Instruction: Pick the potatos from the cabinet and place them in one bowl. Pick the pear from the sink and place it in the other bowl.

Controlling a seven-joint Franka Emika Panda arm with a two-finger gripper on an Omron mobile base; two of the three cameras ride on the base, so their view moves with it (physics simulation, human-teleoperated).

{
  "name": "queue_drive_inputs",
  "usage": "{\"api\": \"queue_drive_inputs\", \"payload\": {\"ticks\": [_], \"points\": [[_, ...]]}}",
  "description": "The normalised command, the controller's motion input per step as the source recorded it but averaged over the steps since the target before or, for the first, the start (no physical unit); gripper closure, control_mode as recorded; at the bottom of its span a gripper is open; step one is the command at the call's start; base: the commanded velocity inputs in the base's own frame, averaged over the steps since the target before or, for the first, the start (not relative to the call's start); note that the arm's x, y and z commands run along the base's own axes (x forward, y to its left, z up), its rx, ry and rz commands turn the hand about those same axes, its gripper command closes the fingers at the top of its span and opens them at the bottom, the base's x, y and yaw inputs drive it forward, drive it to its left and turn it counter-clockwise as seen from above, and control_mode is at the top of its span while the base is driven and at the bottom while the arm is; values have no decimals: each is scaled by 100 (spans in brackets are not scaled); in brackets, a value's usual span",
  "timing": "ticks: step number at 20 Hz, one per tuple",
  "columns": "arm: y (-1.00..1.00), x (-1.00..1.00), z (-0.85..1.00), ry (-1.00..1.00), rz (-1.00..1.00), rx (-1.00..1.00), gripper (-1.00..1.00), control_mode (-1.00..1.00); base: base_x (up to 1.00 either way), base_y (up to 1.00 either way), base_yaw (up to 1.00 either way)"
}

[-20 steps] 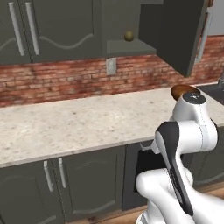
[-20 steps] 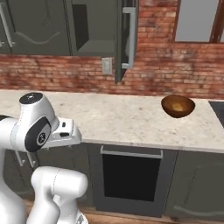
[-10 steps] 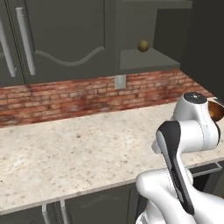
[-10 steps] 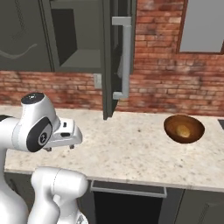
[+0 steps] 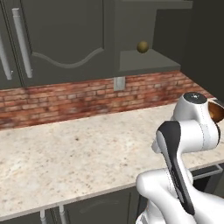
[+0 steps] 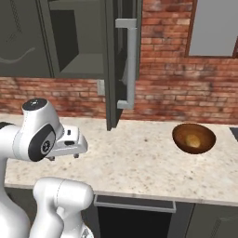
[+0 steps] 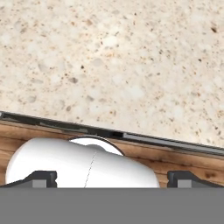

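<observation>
Your view of the dark-brown bowl (image 5: pixel 216 111) from the left base camera is mostly blocked by the arm and cut off at the frame's right edge. The gripper's (image 7: pixel 112 177) fingertips (image 7: pixel 40 177) show in the hand view, set wide apart.

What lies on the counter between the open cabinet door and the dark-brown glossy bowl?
Nothing: in the right base view, bare speckled beige counter runs from the dark grey cabinet door to the dark-brown glossy bowl.
</observation>
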Motion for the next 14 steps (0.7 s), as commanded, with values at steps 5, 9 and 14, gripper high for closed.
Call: {"api": "queue_drive_inputs", "payload": {"ticks": [5,9,14], "points": [[0,0,0,0,0,0,-100,100,-1,-14,-5],[0,0,0,0,0,0,-100,100,16,-10,-18],[0,0,0,0,0,0,-100,100,15,-6,-22]]}}
